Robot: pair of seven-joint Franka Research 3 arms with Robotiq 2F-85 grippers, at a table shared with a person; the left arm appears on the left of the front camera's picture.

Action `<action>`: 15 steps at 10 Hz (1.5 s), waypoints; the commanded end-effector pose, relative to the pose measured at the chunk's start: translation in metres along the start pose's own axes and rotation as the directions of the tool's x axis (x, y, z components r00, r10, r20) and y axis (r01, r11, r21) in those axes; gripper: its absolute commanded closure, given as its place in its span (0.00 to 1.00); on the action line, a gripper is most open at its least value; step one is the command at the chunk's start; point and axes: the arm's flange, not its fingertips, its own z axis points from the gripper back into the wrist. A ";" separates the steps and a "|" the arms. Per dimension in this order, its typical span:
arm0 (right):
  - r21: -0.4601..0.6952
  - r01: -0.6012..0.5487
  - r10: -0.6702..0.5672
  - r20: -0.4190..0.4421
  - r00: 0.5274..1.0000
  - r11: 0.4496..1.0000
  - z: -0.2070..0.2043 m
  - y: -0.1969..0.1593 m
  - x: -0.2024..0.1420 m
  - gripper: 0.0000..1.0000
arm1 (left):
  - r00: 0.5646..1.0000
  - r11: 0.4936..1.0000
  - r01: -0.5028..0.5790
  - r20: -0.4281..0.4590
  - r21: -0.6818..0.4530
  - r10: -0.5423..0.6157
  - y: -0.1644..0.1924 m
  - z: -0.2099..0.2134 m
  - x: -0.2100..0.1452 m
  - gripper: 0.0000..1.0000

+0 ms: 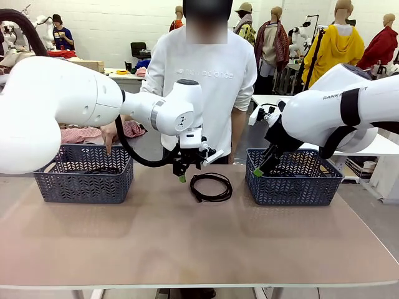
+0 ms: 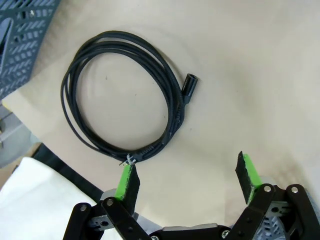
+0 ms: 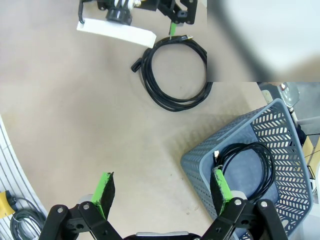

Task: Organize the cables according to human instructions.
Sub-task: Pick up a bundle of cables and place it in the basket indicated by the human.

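Coiled cable (image 2: 122,95) beyond open end effector (image 2: 187,175)

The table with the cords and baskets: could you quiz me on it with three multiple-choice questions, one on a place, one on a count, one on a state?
1. Where does the loose coiled cord lie?
A. in the left basket
B. on the table between the two baskets
C. in a person's hand

2. How many baskets stand on the table?
A. one
B. two
C. three

3. How is the left gripper?
A. open and empty
C. shut on the cord
B. shut on a basket rim

Answers: 1 B, it rests on bare tabletop between the left basket and the right basket. 2 B, one stands at each side. 3 A, its green pads stand apart, nothing between them.
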 end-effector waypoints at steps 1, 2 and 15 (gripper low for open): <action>-0.006 0.005 -0.005 -0.002 1.000 1.000 0.001 0.000 0.000 0.00 | 0.999 0.999 0.048 -0.014 -0.004 -0.048 0.005 -0.009 -0.003 0.00; -0.006 0.005 -0.005 -0.002 1.000 1.000 0.001 0.000 0.000 0.00 | 0.998 0.998 0.058 -0.017 -0.020 -0.059 0.009 -0.015 -0.001 0.00; -0.006 0.005 -0.005 -0.002 1.000 1.000 0.001 0.000 0.000 0.00 | 0.987 0.986 0.154 -0.036 -0.071 -0.156 0.029 -0.066 -0.002 0.00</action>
